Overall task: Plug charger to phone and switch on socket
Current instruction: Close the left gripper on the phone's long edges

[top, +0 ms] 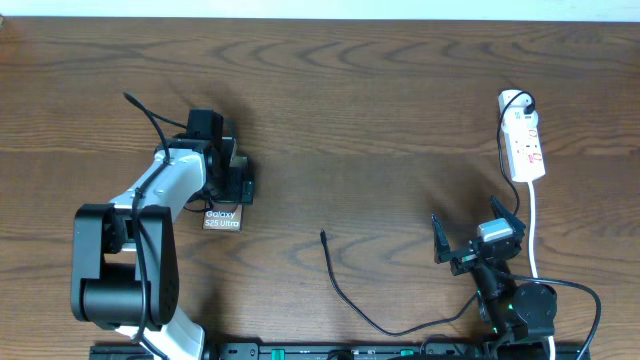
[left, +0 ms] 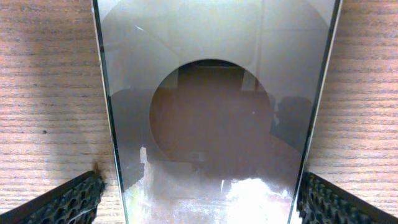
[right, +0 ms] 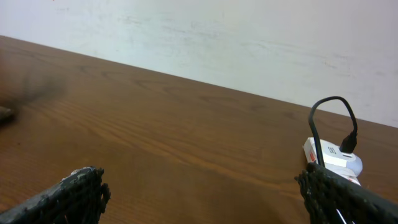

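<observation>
Left gripper (left: 200, 191) spread open, black mesh fingers (left: 68, 200) straddling flat glossy brownish-grey phone (top: 222, 218) lying on dark wooden table (top: 360, 110). Right gripper (right: 200, 186) released, empty. Thin black charger cable (top: 340, 288), plug tip loose mid-table, apart from phone. White red-marked socket strip (top: 526, 148) at far right.

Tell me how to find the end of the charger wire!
Start at the middle of the wooden table, between the left arm and right arm. A thin black cable snakes up from the near edge, and its free end is the plug tip. Unlike the thick white cord on the right, it is skinny, black and loose only at this end.
</observation>
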Controlling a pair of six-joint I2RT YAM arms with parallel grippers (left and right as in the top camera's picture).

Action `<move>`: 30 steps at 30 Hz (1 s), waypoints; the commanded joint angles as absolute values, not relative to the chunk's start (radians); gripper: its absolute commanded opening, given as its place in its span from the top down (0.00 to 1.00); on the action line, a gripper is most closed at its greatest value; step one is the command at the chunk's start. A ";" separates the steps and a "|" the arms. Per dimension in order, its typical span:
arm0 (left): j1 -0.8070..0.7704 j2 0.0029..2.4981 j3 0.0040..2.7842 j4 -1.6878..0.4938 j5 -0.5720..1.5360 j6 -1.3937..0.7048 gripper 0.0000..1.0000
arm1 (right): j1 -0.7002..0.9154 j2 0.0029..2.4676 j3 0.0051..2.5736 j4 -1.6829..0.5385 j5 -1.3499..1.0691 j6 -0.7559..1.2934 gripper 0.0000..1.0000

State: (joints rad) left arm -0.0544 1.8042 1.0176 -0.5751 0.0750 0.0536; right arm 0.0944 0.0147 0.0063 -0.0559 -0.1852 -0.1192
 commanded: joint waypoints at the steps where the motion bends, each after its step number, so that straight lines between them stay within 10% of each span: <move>1: -0.053 1.842 0.973 -0.577 0.112 0.063 0.02 | 0.091 0.009 0.006 -0.061 -0.182 -0.105 0.01; 30: -0.053 1.842 0.973 -0.577 0.112 0.063 0.20 | 0.091 0.009 0.006 -0.061 -0.182 -0.105 0.01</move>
State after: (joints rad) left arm -0.0544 1.8042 1.0168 -0.5716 0.0719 0.0574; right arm 0.0944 0.0147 0.0063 -0.0559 -0.1852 -0.1192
